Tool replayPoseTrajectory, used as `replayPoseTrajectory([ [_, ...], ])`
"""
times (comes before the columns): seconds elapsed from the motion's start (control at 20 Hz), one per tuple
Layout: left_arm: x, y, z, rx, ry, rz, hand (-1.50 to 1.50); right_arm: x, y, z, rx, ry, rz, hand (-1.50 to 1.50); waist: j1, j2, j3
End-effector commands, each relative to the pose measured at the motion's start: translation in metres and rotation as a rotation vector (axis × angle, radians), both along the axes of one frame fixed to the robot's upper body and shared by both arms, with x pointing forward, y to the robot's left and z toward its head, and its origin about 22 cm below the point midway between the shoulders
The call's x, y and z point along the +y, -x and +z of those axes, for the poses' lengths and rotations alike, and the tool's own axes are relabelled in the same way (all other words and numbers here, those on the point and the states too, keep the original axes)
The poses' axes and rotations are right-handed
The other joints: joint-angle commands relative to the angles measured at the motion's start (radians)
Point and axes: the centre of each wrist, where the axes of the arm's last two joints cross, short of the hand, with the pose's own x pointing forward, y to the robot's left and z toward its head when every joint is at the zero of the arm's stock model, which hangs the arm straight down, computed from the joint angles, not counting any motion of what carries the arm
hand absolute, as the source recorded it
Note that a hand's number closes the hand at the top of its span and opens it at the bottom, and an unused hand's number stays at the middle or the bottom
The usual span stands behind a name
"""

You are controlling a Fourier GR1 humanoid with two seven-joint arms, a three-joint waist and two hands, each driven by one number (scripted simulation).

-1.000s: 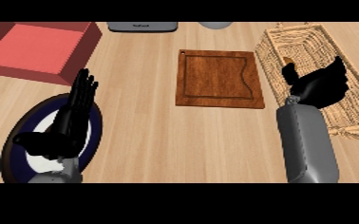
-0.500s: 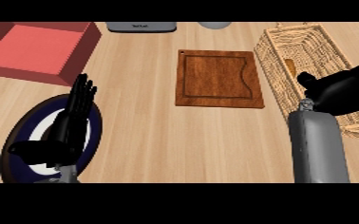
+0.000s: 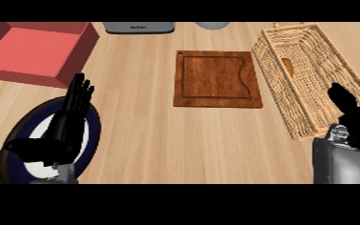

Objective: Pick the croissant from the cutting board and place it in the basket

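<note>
The brown wooden cutting board (image 3: 218,78) lies at the counter's middle with nothing on it. To its right stands the long wicker basket (image 3: 309,100). An orange-brown sliver of the croissant (image 3: 287,66) shows inside it against the left wall. My right hand (image 3: 343,104) is at the view's right edge, beside the basket's near right corner. Only part of it shows, held straight and holding nothing. My left hand (image 3: 70,117) rests open at the lower left, fingers up.
A dark blue plate (image 3: 93,134) with a white centre lies under my left hand. A red tray (image 3: 42,47) sits at the far left. A grey appliance (image 3: 138,27) and a grey round object (image 3: 212,25) stand at the back edge.
My right hand has drawn back from over the basket, down and to the right, partly leaving the view. The left hand has not moved.
</note>
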Motion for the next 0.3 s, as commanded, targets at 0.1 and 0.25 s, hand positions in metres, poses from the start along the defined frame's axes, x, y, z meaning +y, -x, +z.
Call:
replayPoseTrajectory([
  [0.1,-0.004,-0.009,-0.015,-0.010,-0.008,0.020,0.00,0.024,0.058,0.026,-0.138,-0.131,0.014,-1.50,-0.008,0.004,0.000],
  [0.25,0.007,0.003,-0.006,-0.004,0.002,-0.007,0.00,0.029,0.094,0.028,-0.158,-0.125,0.051,-1.50,0.002,0.003,0.000],
])
